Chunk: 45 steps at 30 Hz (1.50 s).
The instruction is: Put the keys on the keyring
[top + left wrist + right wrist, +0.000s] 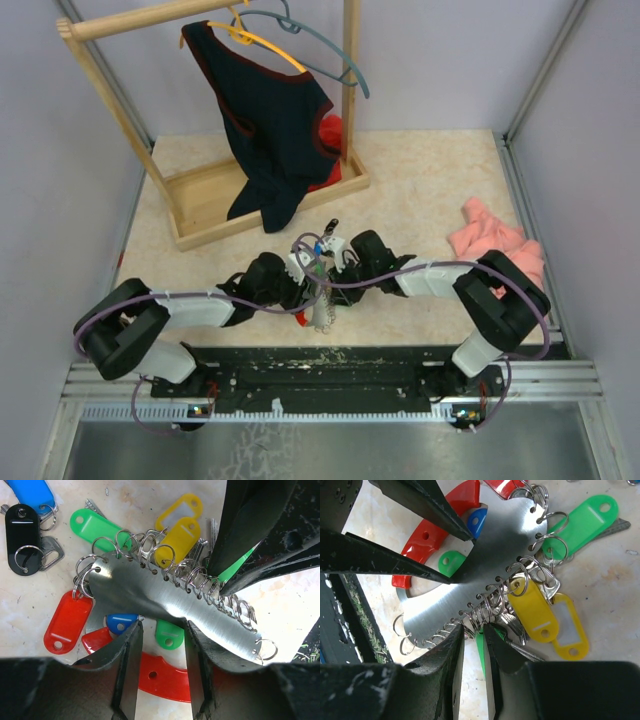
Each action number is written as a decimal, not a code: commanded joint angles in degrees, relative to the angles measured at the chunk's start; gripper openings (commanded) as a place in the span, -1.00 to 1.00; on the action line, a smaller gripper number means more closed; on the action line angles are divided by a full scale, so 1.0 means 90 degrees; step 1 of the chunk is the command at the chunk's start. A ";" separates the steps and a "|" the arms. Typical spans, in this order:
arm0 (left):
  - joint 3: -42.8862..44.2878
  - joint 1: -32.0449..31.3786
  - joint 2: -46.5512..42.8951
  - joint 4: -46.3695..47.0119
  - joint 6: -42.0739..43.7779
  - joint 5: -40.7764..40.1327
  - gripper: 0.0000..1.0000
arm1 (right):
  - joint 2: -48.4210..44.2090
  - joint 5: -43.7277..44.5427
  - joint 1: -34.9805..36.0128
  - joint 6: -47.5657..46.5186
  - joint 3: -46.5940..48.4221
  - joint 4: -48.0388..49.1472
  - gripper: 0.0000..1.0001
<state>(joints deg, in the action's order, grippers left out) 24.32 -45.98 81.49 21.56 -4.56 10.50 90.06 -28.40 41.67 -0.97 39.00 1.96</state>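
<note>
**Q:** Top external view: what sits mid-table?

**A:** Two black arms (200, 305) reach inward and meet at the centre of a beige table (430, 190).

**Q:** Where is the keyring?

**A:** Left wrist view: the keyring (150, 592) is a shiny metal plate joined to a red part. The left gripper (161, 625) straddles the plate's narrow waist, jaws about half spread. Wire rings line the plate's edge. Keys (175, 537) with yellow, green, red and blue tags crowd around and beneath it.

**Q:** The other hand?

**A:** Right wrist view: the right gripper (475, 629) is at the ringed edge, its jaws closing narrowly on it.

**Q:** Any strays?

**A:** A black-tagged key (22, 535) lies apart on the table.
</note>
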 commanded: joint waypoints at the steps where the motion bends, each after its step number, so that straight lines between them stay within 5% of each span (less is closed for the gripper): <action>1: -0.0076 0.0021 0.0047 0.0045 -0.0060 0.0057 -0.10 | 0.0176 -0.0486 -0.0089 0.0013 0.0024 0.0388 -0.57; 12: -0.0147 0.0023 -0.0007 0.0206 -0.0115 0.0059 -0.10 | -0.0091 -0.1027 -0.0089 -0.0198 0.0062 0.0134 -1.00; 26: -0.1159 0.0409 -0.0702 0.2115 -0.0060 0.1418 -0.11 | -0.0829 -0.0423 0.0114 -0.1305 0.0025 0.0092 -1.00; 35: -0.1520 0.0745 -0.0575 0.3511 0.0290 0.2405 -0.14 | -0.0905 0.0069 0.0423 -0.2433 0.0326 -0.0239 -1.00; 45: -0.1687 0.0909 0.0053 0.5025 0.1201 0.3518 -0.24 | -0.1342 -0.0433 0.0448 -0.3475 0.0150 -0.0017 -1.00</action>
<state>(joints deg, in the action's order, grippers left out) 9.63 -38.09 79.15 58.26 1.65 35.83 81.25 -29.23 45.28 -26.41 39.16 -1.28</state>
